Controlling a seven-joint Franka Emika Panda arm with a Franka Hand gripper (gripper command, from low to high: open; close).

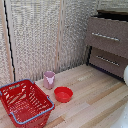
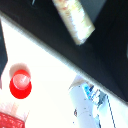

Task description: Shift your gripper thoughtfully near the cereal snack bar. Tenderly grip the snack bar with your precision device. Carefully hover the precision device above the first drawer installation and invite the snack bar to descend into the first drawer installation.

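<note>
Wrist view shows the cereal snack bar [image 2: 74,19] over a dark drawer opening; the hand itself is unseen, but the gripper is opening, so release is already under way.

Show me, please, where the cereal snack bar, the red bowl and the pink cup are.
cereal snack bar [image 2: 74,19], wrist view, middle of its printed face.
red bowl [image 1: 63,94], exterior view, its inside.
pink cup [image 1: 49,80], exterior view, its side wall.

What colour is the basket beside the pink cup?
Red with a blue rim, clearest in the exterior view.
</note>
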